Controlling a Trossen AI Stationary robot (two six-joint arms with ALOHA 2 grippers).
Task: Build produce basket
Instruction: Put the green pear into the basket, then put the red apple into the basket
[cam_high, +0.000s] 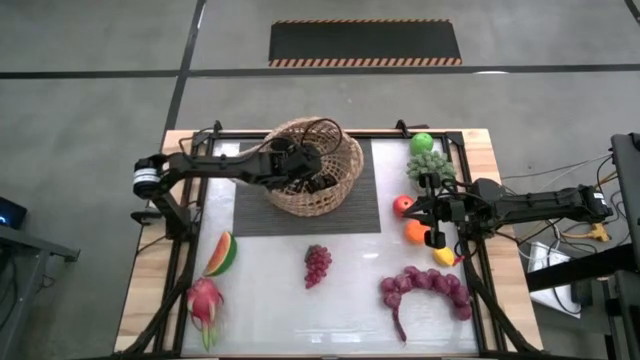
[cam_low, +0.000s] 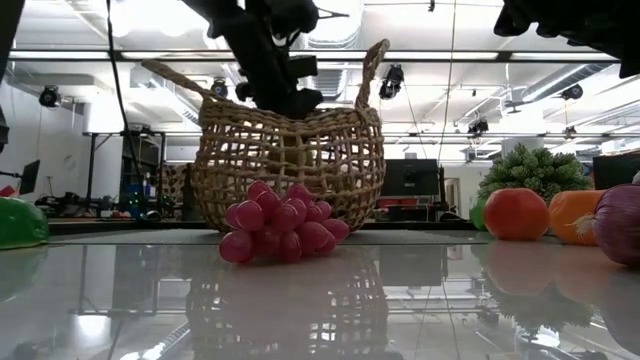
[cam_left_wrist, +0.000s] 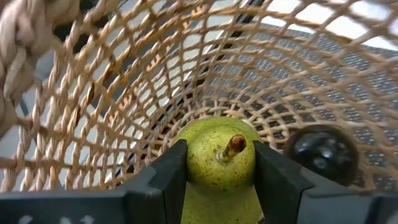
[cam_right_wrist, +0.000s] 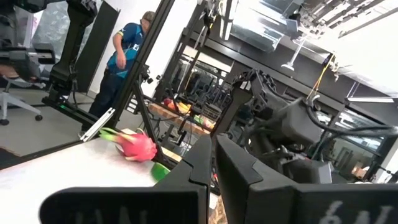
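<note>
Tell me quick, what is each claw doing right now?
Left gripper: inside the basket, closed on a yellow-green pear.
Right gripper: shut, holding nothing, waiting at the table's right side near the orange.

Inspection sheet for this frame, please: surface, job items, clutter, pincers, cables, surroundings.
Surface: pale glossy table with a dark mat under the basket.
Job items: basket on the mat, a dark fruit inside; green pear held inside it; outside are watermelon slice, dragon fruit, grape bunch, string of red onions, green apple, red apple, orange, lemon.
Clutter: leafy clump.
Pincers: left pincer inside the basket, shut on the pear; right pincer shut, empty, above the right-side fruit.
Cables: bundle off the table's right edge.
Surroundings: person standing in the room beyond.
</note>
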